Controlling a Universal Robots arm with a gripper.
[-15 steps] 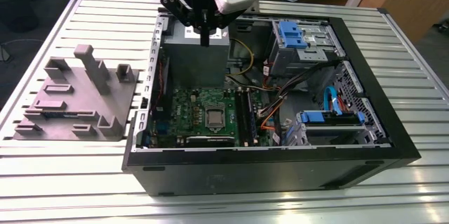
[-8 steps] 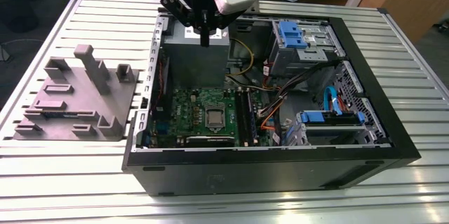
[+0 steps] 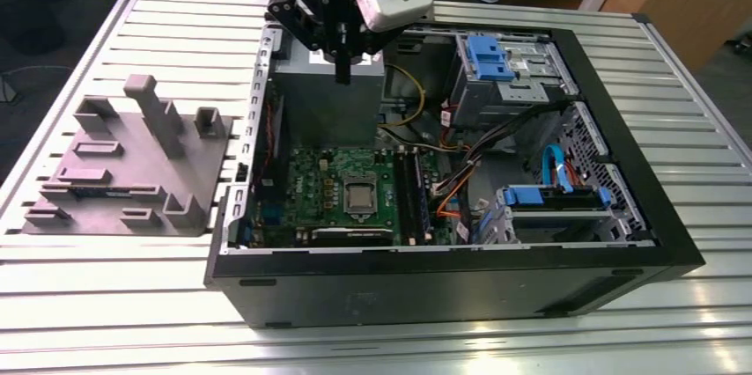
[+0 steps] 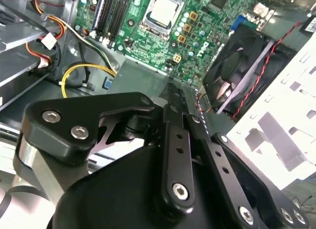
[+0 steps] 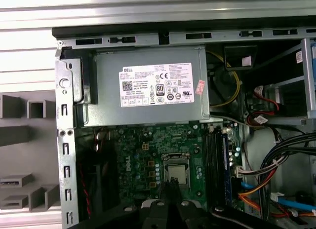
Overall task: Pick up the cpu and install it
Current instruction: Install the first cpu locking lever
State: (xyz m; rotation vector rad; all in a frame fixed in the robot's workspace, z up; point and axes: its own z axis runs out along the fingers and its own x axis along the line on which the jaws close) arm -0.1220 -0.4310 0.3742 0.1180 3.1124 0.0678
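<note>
The cpu [image 4: 164, 13] is a small silvery square lying flat inside the metal socket frame [image 3: 356, 194] on the green motherboard [image 3: 341, 180], within the open computer case. In the first wrist view the cpu [image 5: 177, 173] sits just beyond the black fingertips. My gripper [image 3: 343, 76] hangs high above the case, over the grey power supply [image 3: 323, 93] and apart from the board. In the second wrist view the gripper [image 4: 177, 91] has its two black fingers pressed together with nothing seen between them.
The black case wall [image 3: 446, 283] rings the board. A black fan [image 4: 242, 66] stands beside the board; memory sticks [image 3: 406, 194] and loose cables [image 3: 453, 186] lie on the other side. Blue drive bays [image 3: 505, 62] fill one corner. A grey fixture block [image 3: 123, 168] is outside the case.
</note>
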